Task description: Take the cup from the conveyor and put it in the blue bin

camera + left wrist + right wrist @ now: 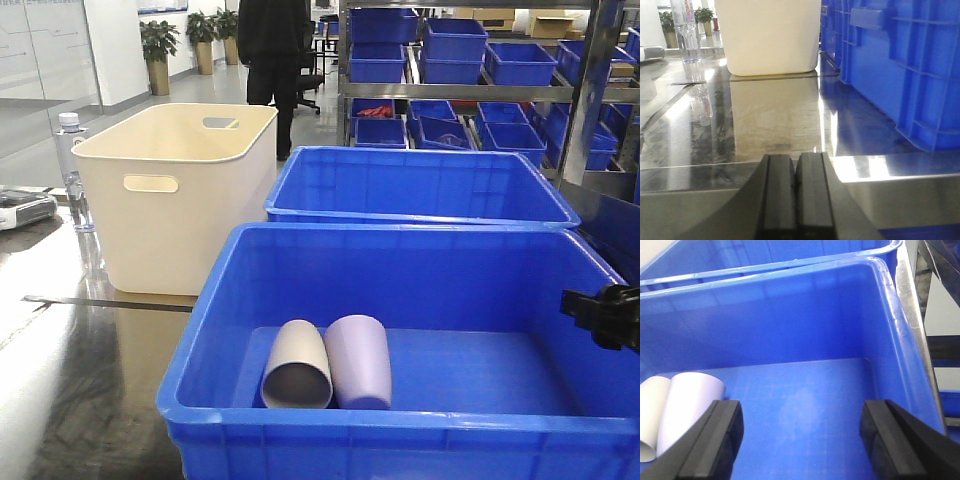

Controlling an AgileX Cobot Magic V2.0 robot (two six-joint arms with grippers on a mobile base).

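The blue bin [400, 440] stands nearest in the front view. On its floor lie two cups side by side, a grey cup [297, 365] and a lilac cup [358, 360]. In the right wrist view my right gripper [800, 415] hangs open over the blue bin's floor [805, 390], nothing between its fingers. The lilac cup [687, 405] lies just beyond its left finger, with the grey cup [651, 410] further left. My left gripper [796, 160] is shut and empty, low over a steel edge left of the bin. The conveyor is out of view.
A second blue crate [420, 185] stands behind the bin, and a cream tub [175, 190] with handle slots to its left. A water bottle [70, 165] stands on the dark glossy tabletop [80, 380]. Shelves of small blue bins [480, 60] and a standing person [272, 50] are at the back.
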